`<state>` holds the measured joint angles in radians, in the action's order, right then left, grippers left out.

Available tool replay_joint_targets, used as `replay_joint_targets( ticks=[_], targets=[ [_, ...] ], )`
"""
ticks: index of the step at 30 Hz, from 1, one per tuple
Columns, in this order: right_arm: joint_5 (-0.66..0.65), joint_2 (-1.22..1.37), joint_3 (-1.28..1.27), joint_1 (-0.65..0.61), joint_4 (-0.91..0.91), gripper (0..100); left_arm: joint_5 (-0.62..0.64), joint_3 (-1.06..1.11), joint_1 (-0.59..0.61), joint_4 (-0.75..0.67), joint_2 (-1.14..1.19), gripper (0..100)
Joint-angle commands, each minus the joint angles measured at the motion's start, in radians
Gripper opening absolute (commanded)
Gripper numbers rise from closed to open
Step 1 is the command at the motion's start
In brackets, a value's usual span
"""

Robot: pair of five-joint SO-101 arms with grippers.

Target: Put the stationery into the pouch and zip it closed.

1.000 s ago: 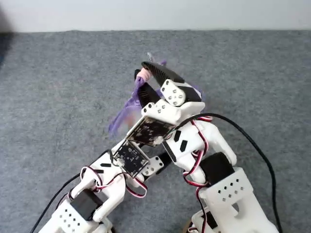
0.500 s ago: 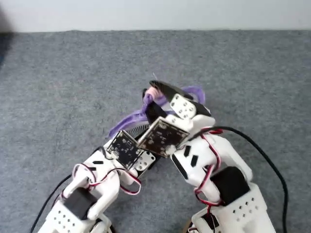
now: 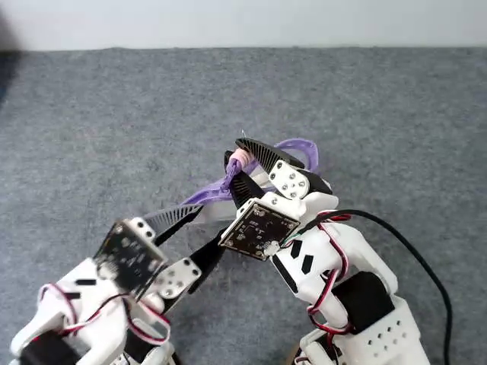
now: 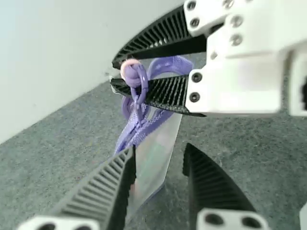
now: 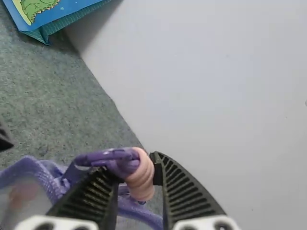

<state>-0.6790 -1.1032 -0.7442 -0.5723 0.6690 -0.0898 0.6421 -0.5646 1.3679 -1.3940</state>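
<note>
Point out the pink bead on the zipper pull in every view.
High view: the pink bead sits at the tips of the right pincer, mid-picture.
Left wrist view: the bead is in the right pincer, beyond the open left pincer.
Right wrist view: the bead is between this pincer's own tips.
Shared landmark: the right pincer gripping it.

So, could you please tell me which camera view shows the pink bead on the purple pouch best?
The right wrist view: the pink bead sits close up in the right gripper, beside a purple clasp. The left wrist view shows it farther off, above the pouch. The high view shows it as a small pink spot.
</note>
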Motion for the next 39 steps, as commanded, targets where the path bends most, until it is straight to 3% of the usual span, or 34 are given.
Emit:
replay_joint_targets(
  ticks=[1,7,10,15,20,27,39],
  targets=[
    [0.002,0.001,-0.034,0.002,-0.018,0.7,-0.011,-0.058,0.008,0.032,-0.002,16],
    [-0.002,0.001,-0.032,0.001,-0.025,0.7,-0.012,-0.018,0.017,0.029,-0.002,16],
    [-0.002,-0.001,-0.028,0.001,-0.025,0.7,-0.055,0.001,0.126,0.018,-0.002,16],
    [-0.002,-0.001,-0.029,-0.001,-0.025,0.7,-0.155,0.093,0.282,-0.161,-0.002,16],
    [-0.002,-0.001,-0.029,-0.001,-0.025,0.7,-0.164,0.176,0.236,-0.293,0.000,16],
    [-0.002,-0.001,-0.026,-0.002,-0.025,0.7,-0.164,0.220,0.100,-0.310,0.000,16],
    [-0.002,-0.058,-0.034,-0.081,-0.016,0.7,-0.167,0.240,0.101,-0.370,0.000,16]
  ],
)
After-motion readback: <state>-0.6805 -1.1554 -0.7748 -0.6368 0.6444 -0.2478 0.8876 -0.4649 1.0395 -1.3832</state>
